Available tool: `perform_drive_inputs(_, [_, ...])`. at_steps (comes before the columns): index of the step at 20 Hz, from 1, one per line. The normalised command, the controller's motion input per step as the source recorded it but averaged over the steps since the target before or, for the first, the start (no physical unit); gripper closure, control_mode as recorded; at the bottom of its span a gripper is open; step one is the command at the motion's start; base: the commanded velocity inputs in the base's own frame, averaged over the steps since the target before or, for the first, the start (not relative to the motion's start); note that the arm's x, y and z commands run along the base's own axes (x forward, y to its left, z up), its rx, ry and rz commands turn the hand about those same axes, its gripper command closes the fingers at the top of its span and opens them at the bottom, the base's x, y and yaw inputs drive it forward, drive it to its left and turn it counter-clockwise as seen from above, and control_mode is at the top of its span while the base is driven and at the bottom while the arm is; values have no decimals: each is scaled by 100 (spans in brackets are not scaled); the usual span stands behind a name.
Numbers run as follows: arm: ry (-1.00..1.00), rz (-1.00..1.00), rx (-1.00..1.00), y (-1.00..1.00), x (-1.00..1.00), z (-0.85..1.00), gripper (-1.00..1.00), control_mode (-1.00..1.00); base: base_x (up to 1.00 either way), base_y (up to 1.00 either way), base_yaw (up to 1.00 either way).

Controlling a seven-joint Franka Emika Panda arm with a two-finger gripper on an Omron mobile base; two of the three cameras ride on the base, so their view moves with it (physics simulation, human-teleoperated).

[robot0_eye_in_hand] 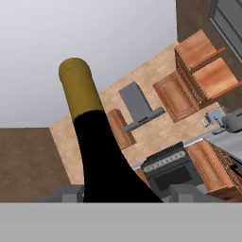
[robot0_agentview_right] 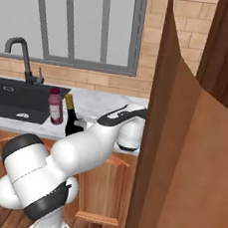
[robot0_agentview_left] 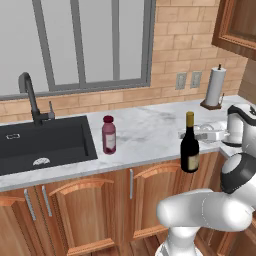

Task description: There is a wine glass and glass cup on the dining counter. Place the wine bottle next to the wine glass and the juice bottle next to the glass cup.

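Two bottles — wine bottle (robot0_agentview_left: 190, 144) dark, slim-necked.

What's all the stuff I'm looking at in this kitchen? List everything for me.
wine bottle: one, dark with gold top, near the marble counter's front edge, between the gripper's fingers
juice bottle: one, maroon, on the counter right of the sink
sink: one, black, set in the counter at left
faucet: one, dark grey, behind the sink
paper towel roll: one, white, back right on the counter
marble counter: one, white-grey, on wooden cabinets
stove: one, black, far in the hand view
gripper: one, grey fingertips on either side of the wine bottle
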Motion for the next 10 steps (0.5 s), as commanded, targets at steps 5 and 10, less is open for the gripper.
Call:
perform_drive_inputs(5, [0, 0, 0, 0, 0, 0, 100, 100, -29, 62, -28])
perform_drive_inputs(10, [0, 0, 0, 0, 0, 0, 100, 100, -27, 64, -27])
